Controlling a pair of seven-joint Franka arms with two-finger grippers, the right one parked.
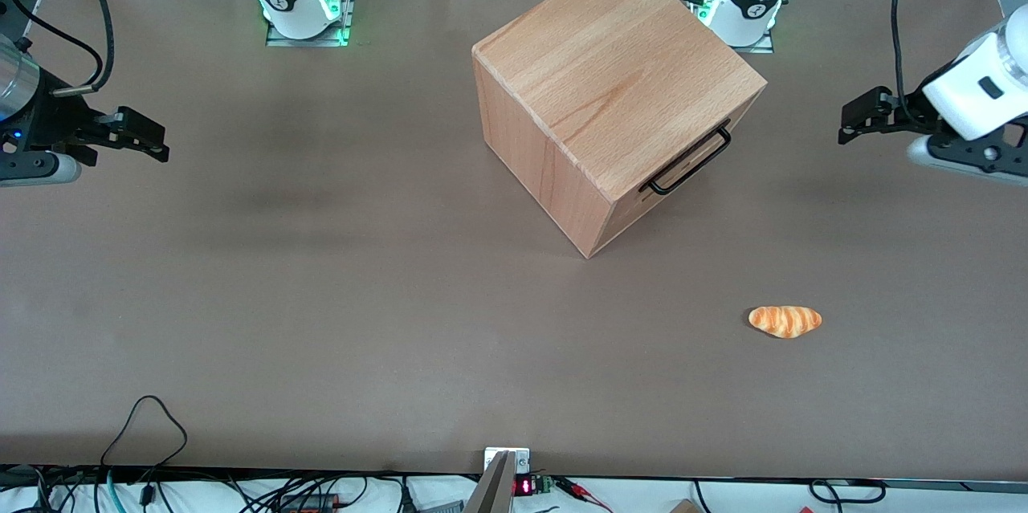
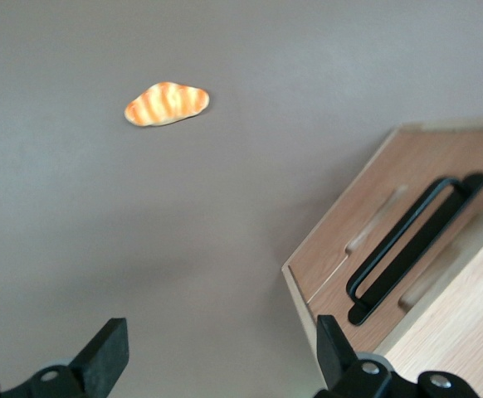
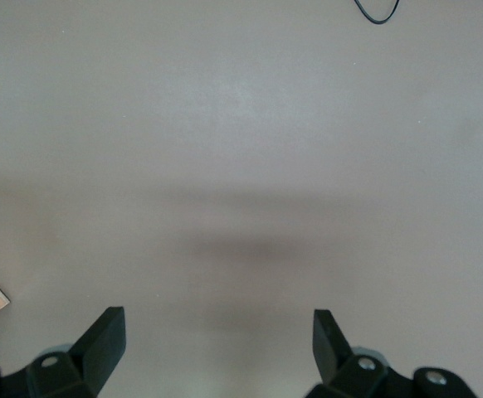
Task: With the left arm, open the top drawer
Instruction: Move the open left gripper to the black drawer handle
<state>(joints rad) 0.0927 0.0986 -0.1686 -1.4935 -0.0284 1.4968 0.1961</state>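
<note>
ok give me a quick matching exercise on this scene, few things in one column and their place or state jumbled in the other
Things:
1. top drawer
2. drawer handle
3. bread roll
4. left gripper

Descriptions:
A. thin, black, U-shaped
B. open, holding nothing, hanging above the table toward the working arm's end
C. shut, flush with the wooden cube
D. lying on the table, nearer the front camera than the cube

Pairs: 1-C, 2-A, 3-D, 4-B

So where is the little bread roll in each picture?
Front view: bread roll lies on the table, nearer the camera than the wooden cabinet.
Left wrist view: roll on the table, apart from the open gripper.
Right wrist view: not in it.
Shared landmark: black drawer handle.
</note>
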